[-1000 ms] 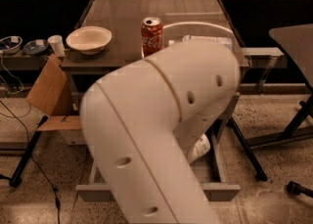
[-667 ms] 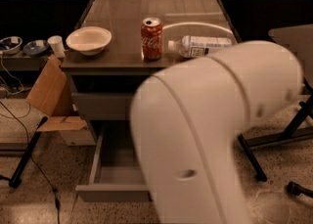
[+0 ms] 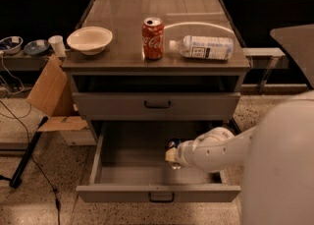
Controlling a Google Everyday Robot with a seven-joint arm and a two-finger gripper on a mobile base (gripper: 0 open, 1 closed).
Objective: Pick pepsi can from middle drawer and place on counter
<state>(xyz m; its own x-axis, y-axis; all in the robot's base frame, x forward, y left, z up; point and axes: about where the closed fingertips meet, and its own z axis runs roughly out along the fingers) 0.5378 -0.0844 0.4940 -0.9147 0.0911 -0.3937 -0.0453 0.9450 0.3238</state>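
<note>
Dark blue pepsi can [image 3: 171, 144] sits in the open drawer [image 3: 122, 193], touching the gripper [image 3: 171, 157] and mostly hidden behind it; whether the gripper grasps it cannot be told.

Single high camera looks down at jaws in open drawer [image 3: 128, 169].

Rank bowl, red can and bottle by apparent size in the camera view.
1. Bottle and bowl: look alike, no ranking.
2. Red can.
The hand is down in the open drawer.
</note>
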